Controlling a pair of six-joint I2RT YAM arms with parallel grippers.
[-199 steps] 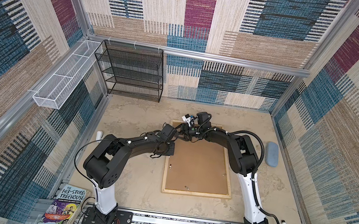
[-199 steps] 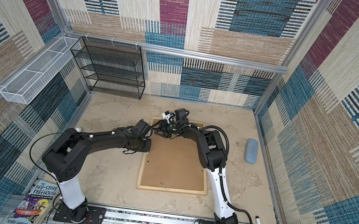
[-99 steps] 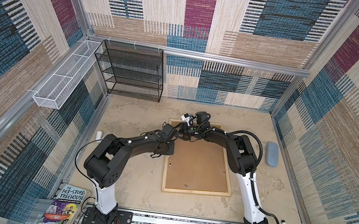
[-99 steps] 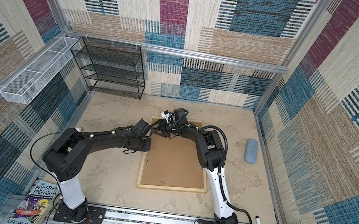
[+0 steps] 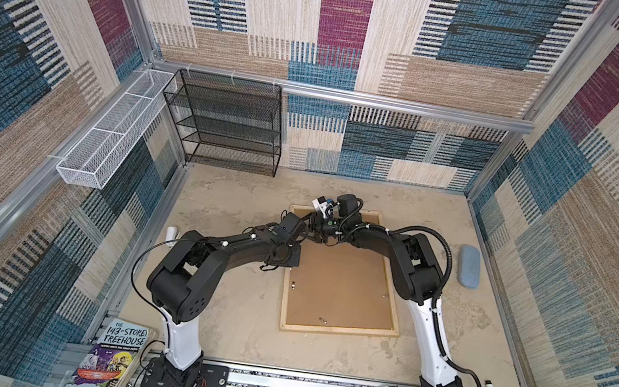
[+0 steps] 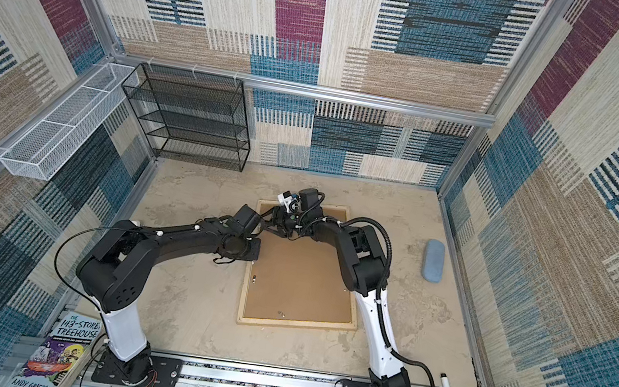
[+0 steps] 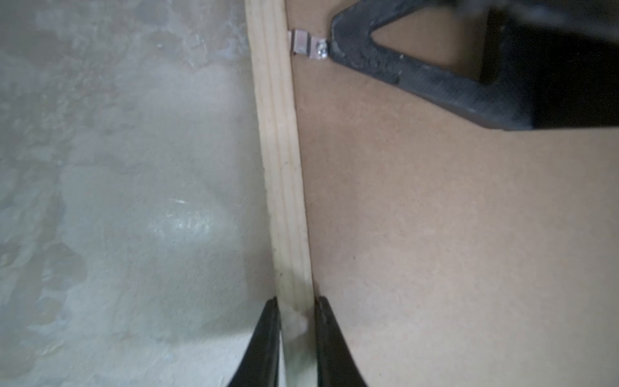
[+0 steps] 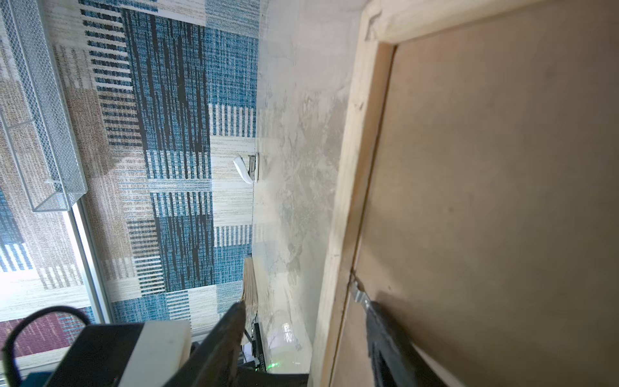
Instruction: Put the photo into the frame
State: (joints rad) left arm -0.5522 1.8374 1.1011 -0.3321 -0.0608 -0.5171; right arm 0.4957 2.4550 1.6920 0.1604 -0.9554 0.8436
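- Little has shifted in the last second: left pincer clamps the frame by its side rail, pinning it to the worktop
- Photo unseen, presumably under the brown backing board
- Right pincer gapes, one tip against a metal tab; likely the fastening stage

Arms reach forward, wrists close; left gripper pinched (on frame rail); right gripper spread wide.
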